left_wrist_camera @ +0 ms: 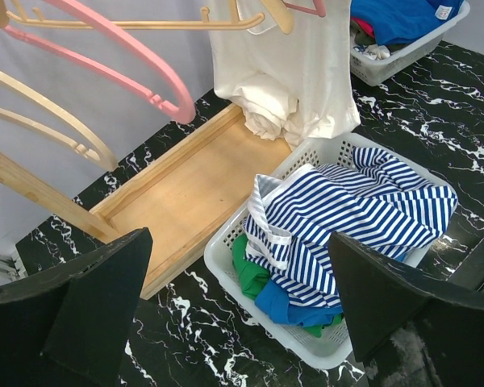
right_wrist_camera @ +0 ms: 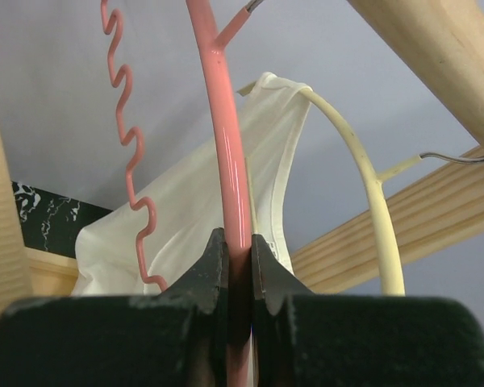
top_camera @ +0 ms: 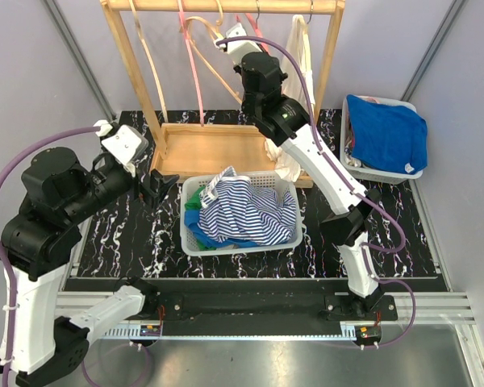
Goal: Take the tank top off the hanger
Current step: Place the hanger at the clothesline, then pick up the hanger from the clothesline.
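1. My right gripper (right_wrist_camera: 238, 266) is clamped tight on the stem of a pink hanger (right_wrist_camera: 226, 161), high up at the wooden rack (top_camera: 331, 48).
2. The white tank top (right_wrist_camera: 202, 201) hangs just behind it, one strap looped over a cream hanger (right_wrist_camera: 363, 161).
3. My left gripper (left_wrist_camera: 242, 298) hangs spread wide and holds nothing, well above the white basket (top_camera: 242, 248).
4. Risk, as I judge it: I seem to grip the wrong hanger, so pulling may shift the pink one and leave the tank top hanging. The strap could also snag on the cream arm and stretch.
5. The white basket holds a blue-and-white striped garment (top_camera: 250, 211) over green and blue clothes.
6. A second basket (top_camera: 383, 173), far right, holds a blue cloth (top_camera: 387, 133).
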Action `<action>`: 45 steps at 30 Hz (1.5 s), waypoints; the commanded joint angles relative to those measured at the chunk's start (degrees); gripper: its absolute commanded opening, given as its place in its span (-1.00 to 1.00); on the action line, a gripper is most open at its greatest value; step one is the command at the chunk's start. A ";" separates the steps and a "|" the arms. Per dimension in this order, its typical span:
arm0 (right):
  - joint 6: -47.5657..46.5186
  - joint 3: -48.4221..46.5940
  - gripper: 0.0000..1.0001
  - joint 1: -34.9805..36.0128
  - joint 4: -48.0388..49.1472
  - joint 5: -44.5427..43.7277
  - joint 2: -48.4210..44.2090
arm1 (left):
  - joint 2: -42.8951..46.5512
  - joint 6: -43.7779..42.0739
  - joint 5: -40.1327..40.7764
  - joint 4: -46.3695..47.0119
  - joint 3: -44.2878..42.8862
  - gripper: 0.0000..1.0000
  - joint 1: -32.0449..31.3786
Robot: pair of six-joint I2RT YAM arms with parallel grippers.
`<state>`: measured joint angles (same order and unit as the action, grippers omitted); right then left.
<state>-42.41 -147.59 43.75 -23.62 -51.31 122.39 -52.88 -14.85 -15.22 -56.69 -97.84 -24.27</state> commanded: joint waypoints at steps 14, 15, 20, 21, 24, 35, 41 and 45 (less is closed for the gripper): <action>14.19 0.82 -0.92 2.04 -9.24 6.30 -0.40 | -2.31 7.02 -3.06 3.77 3.17 0.86 3.27; 16.98 -0.06 -0.85 2.22 -10.30 7.09 -0.40 | -2.57 7.55 -2.97 4.21 4.32 0.82 3.27; 28.76 2.46 -0.40 3.27 -16.81 13.51 -3.28 | -2.48 10.37 -0.60 9.39 14.68 0.86 3.27; 30.10 3.18 -0.36 3.45 -17.07 16.04 -3.99 | -2.75 10.02 -0.51 11.14 17.48 0.90 3.27; 34.93 5.29 0.22 3.98 -18.30 20.53 -6.72 | -5.03 8.79 2.73 15.01 20.23 0.98 3.27; 46.44 20.82 0.92 3.98 -16.37 32.40 -24.73 | -7.42 10.04 -0.85 26.28 24.01 0.98 6.33; 50.41 33.29 0.99 3.10 -14.10 38.37 -33.08 | -7.75 8.35 0.03 25.75 25.00 0.98 8.01; 50.94 39.47 1.00 3.19 -12.08 34.89 -36.77 | -16.09 -0.86 -0.34 19.43 13.86 0.98 2.41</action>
<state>5.63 -113.86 47.20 -38.87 -16.36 86.76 -62.30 -6.70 -14.66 -35.55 -73.56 -17.19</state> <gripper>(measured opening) 0.994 0.987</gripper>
